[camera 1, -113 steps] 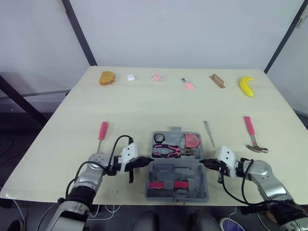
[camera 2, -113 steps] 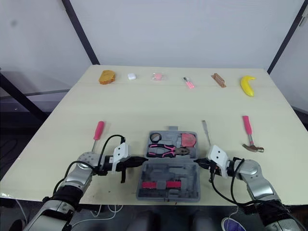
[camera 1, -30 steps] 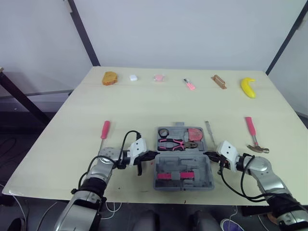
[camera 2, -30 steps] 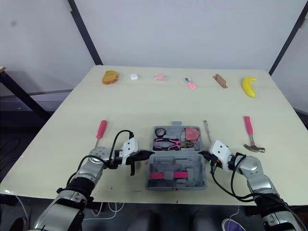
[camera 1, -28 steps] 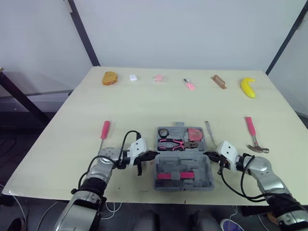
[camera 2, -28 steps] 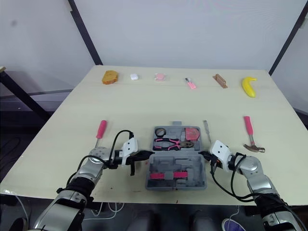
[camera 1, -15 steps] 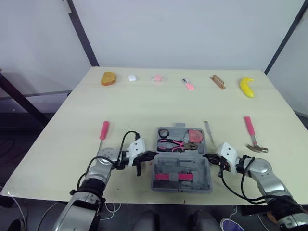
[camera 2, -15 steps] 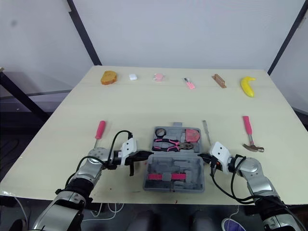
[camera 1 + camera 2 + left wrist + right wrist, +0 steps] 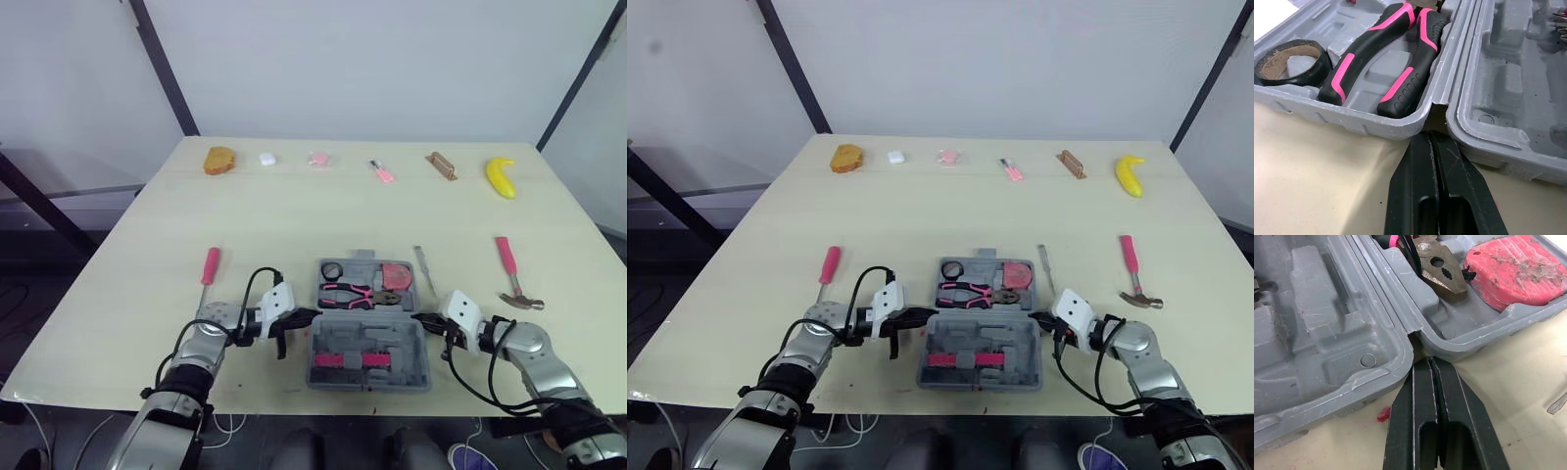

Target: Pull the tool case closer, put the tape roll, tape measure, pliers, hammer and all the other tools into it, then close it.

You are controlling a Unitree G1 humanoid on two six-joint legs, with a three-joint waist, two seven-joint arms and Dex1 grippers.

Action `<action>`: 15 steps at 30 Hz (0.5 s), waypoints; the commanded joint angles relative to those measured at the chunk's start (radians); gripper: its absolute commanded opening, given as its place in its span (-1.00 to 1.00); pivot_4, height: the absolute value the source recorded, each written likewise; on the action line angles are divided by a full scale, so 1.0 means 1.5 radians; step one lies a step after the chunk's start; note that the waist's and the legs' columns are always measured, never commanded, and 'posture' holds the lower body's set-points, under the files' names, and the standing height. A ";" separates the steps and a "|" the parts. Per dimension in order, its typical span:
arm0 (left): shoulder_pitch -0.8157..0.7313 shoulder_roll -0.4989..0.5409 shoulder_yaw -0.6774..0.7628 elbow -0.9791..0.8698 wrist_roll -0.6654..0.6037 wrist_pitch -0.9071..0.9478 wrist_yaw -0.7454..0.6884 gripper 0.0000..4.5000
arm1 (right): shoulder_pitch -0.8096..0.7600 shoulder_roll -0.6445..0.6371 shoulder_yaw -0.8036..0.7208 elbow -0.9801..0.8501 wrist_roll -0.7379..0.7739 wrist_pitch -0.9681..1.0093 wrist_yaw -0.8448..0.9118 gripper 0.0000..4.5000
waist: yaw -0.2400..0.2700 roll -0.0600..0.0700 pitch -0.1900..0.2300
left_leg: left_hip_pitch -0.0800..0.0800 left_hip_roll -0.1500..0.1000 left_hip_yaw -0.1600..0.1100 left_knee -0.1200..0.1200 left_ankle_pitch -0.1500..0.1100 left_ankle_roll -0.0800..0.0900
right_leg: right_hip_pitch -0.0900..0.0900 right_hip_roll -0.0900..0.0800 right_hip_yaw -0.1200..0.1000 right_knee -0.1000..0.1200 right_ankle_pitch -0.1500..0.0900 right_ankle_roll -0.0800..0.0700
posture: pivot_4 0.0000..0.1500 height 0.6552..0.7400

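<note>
Working the pull-closer step, or just finishing it, judging by the case (image 9: 367, 338) lying open close to the near edge of the worktop (image 9: 294, 215). Bracketing it from both sides: left end effector (image 9: 1431, 142) clenched flat on nothing, tip tucked into the hinge notch on the case's left; right end effector (image 9: 1431, 367) likewise clenched empty, tip at the hinge notch on the right. Already stowed in the far half: tape roll (image 9: 332, 269), pliers (image 9: 358, 293) and red tape measure (image 9: 396, 276). Left to collect from the worktop: hammer (image 9: 509, 274) well off to the right, pink-handled screwdriver (image 9: 209, 266) off to the left, and a thin metal tool (image 9: 424, 269) just beside the case's right wall. Next, probably: back one tip out of its notch, spread it, and reach for a nearby loose tool, either the thin tool with the right arm or the screwdriver with the left. Worth taking care not to nudge the case on the way out. Closing only after loading everything.
</note>
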 commanded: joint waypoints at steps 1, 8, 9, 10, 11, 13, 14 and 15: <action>0.009 -0.011 -0.019 -0.019 0.001 -0.003 -0.013 -0.97 | -0.016 0.015 0.007 -0.024 0.011 -0.024 0.001 -1.00 | 0.000 0.000 0.000 | 0.000 0.000 0.000 0.000 0.000 0.000 | 0.000 0.000 0.000 0.000 0.000 0.000 | 1.00 1.00; 0.019 -0.001 -0.017 -0.031 -0.003 -0.001 -0.017 -0.97 | -0.010 0.029 0.013 -0.032 0.013 -0.023 0.004 -1.00 | -0.002 0.000 0.000 | 0.000 0.000 0.000 0.000 0.000 0.000 | 0.000 0.000 0.000 0.000 0.000 0.000 | 1.00 1.00; 0.020 0.000 -0.017 -0.033 -0.004 0.001 -0.017 -0.97 | -0.011 0.031 0.014 -0.032 0.012 -0.023 0.005 -1.00 | -0.002 0.000 0.000 | 0.000 0.000 0.000 0.000 0.000 0.000 | 0.000 0.000 0.000 0.000 0.000 0.000 | 1.00 1.00; 0.021 0.002 -0.017 -0.035 -0.004 0.002 -0.016 -0.97 | -0.011 0.032 0.014 -0.032 0.013 -0.023 0.006 -1.00 | -0.002 0.000 0.000 | 0.000 0.000 0.000 0.000 0.000 0.000 | -0.001 0.000 0.001 0.000 0.000 0.000 | 1.00 1.00; 0.021 0.003 -0.017 -0.037 -0.005 0.002 -0.016 -0.97 | -0.011 0.033 0.015 -0.032 0.013 -0.023 0.007 -1.00 | -0.002 0.000 0.000 | 0.000 0.000 0.000 0.000 0.000 0.000 | -0.001 0.000 0.001 0.000 0.000 0.000 | 1.00 1.00; 0.023 0.004 -0.016 -0.039 -0.006 0.004 -0.014 -0.97 | -0.011 0.034 0.015 -0.032 0.013 -0.024 0.008 -1.00 | -0.002 0.000 0.000 | 0.000 0.000 0.000 0.000 0.000 0.000 | -0.001 0.000 0.001 0.000 0.000 0.000 | 1.00 1.00; 0.023 0.005 -0.017 -0.040 -0.006 0.004 -0.014 -0.97 | -0.012 0.034 0.016 -0.031 0.012 -0.024 0.008 -1.00 | -0.002 0.000 0.000 | 0.000 0.000 0.000 0.000 0.000 0.000 | -0.001 0.001 0.001 0.000 0.000 0.000 | 1.00 1.00; 0.024 0.005 -0.017 -0.040 -0.006 0.004 -0.014 -0.97 | -0.012 0.035 0.015 -0.031 0.012 -0.024 0.008 -1.00 | -0.002 0.000 0.000 | 0.000 0.000 0.000 0.000 0.000 0.000 | -0.001 0.001 0.001 0.000 0.000 0.000 | 1.00 1.00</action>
